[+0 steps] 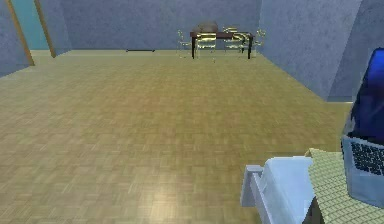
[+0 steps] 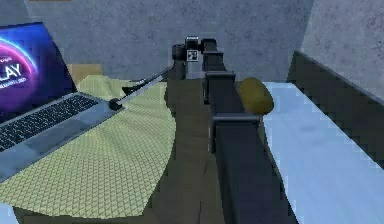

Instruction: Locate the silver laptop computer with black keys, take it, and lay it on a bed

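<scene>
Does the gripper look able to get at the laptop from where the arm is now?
Probably yes. The gripper reaches out toward the near edge of the laptop, which lies on the yellow cloth, and nothing stands between them. Whether the fingers touch the laptop cannot be told.

Laptop (image 2: 42,105) on mat (image 2: 125,150), left of arm (image 2: 240,160)

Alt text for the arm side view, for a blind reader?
An open silver laptop with dark keys and a purple screen lies on a yellow-green quilted cover at left; the gripper, at the end of a dark square arm bar, points toward it. A brown oval cushion rests on pale bedding at right.
</scene>
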### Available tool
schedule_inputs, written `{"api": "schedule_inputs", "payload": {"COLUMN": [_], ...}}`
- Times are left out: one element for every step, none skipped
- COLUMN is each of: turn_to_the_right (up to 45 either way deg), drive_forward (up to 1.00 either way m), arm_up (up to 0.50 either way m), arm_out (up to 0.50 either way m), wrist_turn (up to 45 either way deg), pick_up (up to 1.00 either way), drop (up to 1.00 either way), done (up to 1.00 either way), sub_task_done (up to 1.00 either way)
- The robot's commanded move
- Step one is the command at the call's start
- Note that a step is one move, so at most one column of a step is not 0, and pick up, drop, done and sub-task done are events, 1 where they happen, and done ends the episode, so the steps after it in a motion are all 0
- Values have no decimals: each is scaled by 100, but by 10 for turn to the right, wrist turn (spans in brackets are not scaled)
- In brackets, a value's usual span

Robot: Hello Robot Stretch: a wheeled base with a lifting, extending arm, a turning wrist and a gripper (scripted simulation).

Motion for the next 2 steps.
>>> {"api": "schedule_inputs", "payload": {"turn_to_the_right": [0, 0], "drive_forward": [0, 0], "arm_up": [0, 0], "arm_out": [0, 0], "wrist_turn": [450, 300], "pick_up": [0, 0], "drop": [0, 0], "done": [0, 0], "sub_task_done": [0, 0]}}
